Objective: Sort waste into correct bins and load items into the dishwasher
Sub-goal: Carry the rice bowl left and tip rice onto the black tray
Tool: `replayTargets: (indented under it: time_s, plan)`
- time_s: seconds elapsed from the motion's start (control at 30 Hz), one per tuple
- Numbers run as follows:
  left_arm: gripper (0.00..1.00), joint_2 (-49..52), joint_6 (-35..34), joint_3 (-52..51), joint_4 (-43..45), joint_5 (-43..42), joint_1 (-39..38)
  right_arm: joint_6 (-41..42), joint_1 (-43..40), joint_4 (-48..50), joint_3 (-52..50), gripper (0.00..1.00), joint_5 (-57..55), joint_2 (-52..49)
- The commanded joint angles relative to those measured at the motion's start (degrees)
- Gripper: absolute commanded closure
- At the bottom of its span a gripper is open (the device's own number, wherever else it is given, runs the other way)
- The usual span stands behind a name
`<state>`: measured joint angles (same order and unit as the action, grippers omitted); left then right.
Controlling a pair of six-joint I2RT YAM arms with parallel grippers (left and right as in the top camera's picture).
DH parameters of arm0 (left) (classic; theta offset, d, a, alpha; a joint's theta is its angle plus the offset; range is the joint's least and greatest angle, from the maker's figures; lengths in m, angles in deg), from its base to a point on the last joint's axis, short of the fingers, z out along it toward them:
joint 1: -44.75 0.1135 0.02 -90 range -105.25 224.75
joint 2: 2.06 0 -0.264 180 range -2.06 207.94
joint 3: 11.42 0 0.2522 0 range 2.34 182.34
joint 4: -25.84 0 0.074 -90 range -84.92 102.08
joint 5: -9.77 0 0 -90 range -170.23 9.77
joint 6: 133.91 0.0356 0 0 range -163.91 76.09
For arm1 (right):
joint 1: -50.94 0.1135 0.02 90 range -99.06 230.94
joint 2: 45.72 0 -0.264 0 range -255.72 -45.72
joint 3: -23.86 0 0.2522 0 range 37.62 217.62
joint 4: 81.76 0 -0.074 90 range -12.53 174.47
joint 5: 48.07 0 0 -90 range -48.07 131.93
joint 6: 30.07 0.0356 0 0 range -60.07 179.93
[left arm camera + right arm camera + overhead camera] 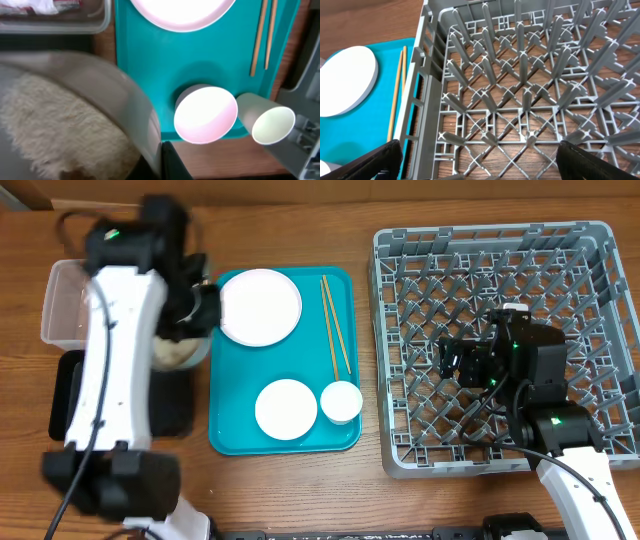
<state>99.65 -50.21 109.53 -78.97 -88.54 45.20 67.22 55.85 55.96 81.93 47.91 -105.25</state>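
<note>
My left gripper (198,308) is shut on the rim of a white bowl (180,352) holding loose rice (55,125), gripped at the rim (161,157), over the black tray (178,408) beside the clear tub (62,300). The tub (55,26) holds a white napkin and a red wrapper. On the teal tray (225,430) lie a white plate (260,305), a white bowl (285,408), a small cup (341,401) and chopsticks (335,325). My right gripper (455,360) is open and empty above the grey dish rack (500,270); it also shows in the right wrist view (482,167).
The teal tray lies between the bins on the left and the rack on the right. The rack's upright pegs (520,75) fill its floor below my right gripper. My left arm covers much of the black tray and part of the tub.
</note>
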Motion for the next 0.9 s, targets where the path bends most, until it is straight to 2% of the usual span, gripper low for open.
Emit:
replayTargets:
  time_s: [0.0, 0.2, 0.4, 0.63, 0.87]
  plan:
    - [0.96, -3.3, 6.7, -11.7, 4.1, -12.0, 7.6, 0.2, -0.2, 0.3, 1.5, 0.00, 0.2, 0.0]
    - [0.96, -4.5, 13.4, -27.4, 14.4, -27.4, 22.9, 0.2, -0.2, 0.3, 1.5, 0.00, 0.2, 0.0]
    - [0.96, -3.9, 13.8, -38.3, 26.5, -41.4, 35.7, 0.2, -0.2, 0.1, 1.5, 0.00, 0.2, 0.0]
    - [0.96, -2.1, 13.7, -39.9, 31.0, -56.3, 44.0, 0.2, -0.2, 0.1, 1.5, 0.00, 0.1, 0.0]
    - [0.96, -2.1, 8.4, -39.9, 30.8, -70.8, 47.4, 0.2, -0.2, 0.1, 1.5, 0.00, 0.2, 0.0]
